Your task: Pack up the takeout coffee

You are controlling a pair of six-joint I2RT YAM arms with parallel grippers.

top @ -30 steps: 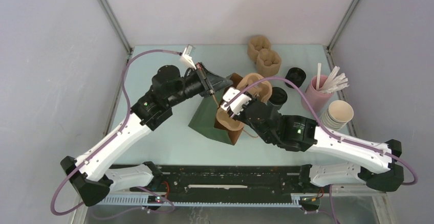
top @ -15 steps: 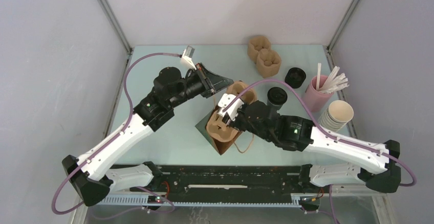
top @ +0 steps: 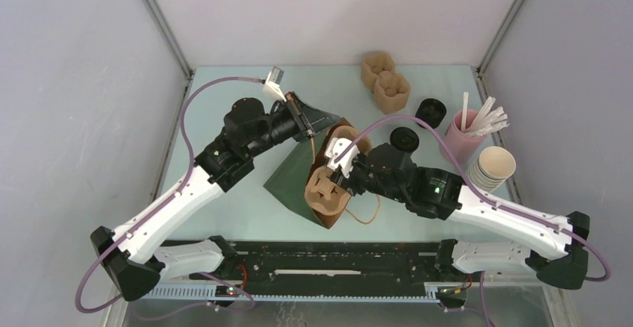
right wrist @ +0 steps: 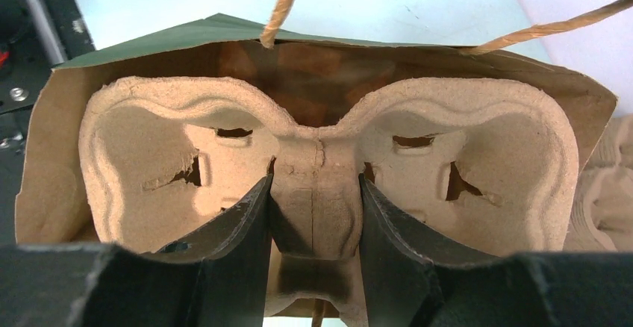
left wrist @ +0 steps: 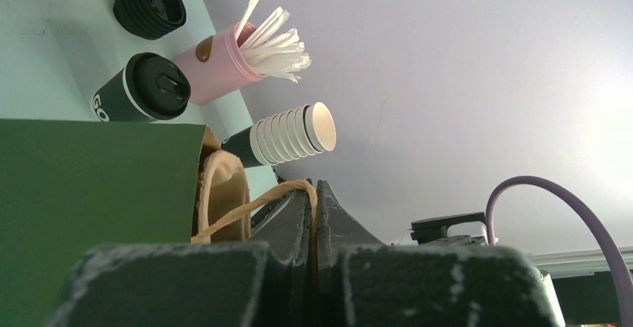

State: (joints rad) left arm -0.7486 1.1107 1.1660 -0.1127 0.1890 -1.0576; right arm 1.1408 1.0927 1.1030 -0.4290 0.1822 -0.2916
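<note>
On my left, my left gripper is pinched fully closed on the twine handle of the green paper bag. I hold it up that way so the bag's mouth is pulled open and the bag cannot slide on the bench.

In the middle, the moulded pulp cup carrier sits in the bag's mouth, both its pockets empty. My right gripper is about half open, clamped on the carrier's central ridge. I judge that grip is there to steer the carrier squarely into the bag.

Further right, the takeout coffee stands upright on the bench with its black lid on, just beyond my right wrist. It is outside both carrier and bag, so packing it is not yet done.

Beyond it stand the pink cup of straws and the stack of lidless paper cups
</note>
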